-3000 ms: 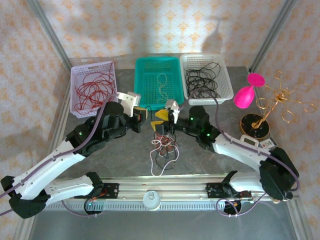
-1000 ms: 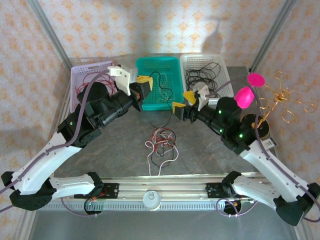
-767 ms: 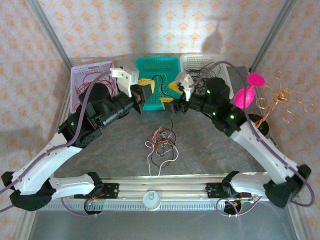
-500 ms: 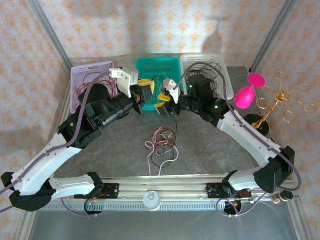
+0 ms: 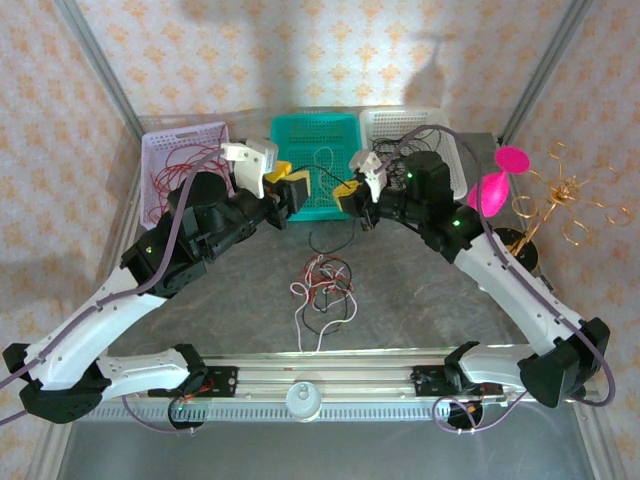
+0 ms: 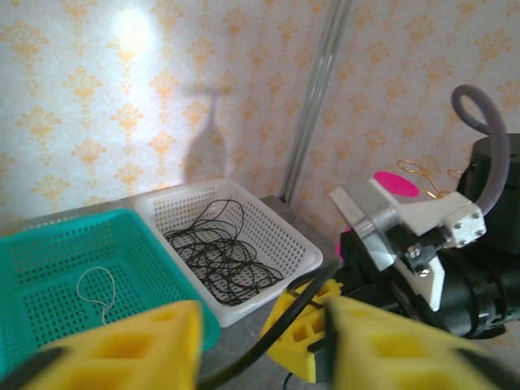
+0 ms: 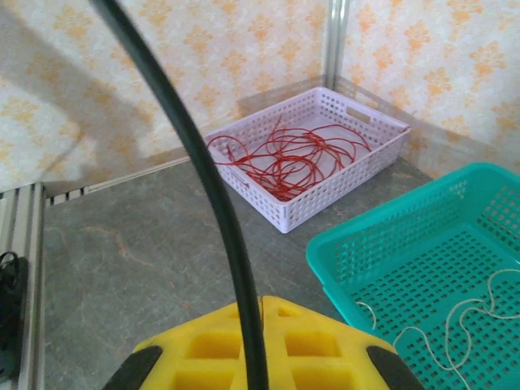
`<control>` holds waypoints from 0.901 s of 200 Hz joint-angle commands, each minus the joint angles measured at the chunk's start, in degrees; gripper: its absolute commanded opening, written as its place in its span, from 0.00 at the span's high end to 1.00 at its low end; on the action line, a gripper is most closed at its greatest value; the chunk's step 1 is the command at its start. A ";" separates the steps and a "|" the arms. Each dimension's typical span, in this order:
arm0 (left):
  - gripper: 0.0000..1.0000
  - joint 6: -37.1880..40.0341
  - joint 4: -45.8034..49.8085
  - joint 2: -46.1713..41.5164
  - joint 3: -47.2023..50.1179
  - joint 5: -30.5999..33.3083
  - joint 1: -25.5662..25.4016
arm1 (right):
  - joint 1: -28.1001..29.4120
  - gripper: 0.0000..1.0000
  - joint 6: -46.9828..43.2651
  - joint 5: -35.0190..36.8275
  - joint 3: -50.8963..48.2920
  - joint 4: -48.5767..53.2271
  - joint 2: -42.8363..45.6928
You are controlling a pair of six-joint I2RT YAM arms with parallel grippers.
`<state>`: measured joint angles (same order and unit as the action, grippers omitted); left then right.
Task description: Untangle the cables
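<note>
**Left wrist view:** the yellow fingers (image 6: 122, 345) of the left gripper (image 6: 262, 329) are blurred and cropped by the lower edge. The black cable (image 6: 280, 321) between them is equally out of focus, its lower end cut off. The teal basket (image 6: 41, 292) is cropped at the left edge and partly hidden behind one finger. The pink object (image 6: 394, 182) sits mostly behind a white camera mount (image 6: 406, 223).

**Right wrist view:** the right gripper (image 7: 258, 325) is cropped below, and the cable runs off the top edge.

**Overhead view:** strand crossings within the tangle of cables (image 5: 322, 290) are too fine to resolve.
</note>
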<state>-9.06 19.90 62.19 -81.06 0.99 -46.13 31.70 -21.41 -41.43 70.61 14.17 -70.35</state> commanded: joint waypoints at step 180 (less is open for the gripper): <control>0.30 -10.68 -5.18 -16.97 30.27 0.68 -0.37 | -20.68 1.00 13.94 48.82 38.42 13.09 -36.66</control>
<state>-17.10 16.47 46.83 -52.23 3.05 -46.13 10.76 -7.62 4.54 106.65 23.38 -102.10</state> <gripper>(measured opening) 0.706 0.089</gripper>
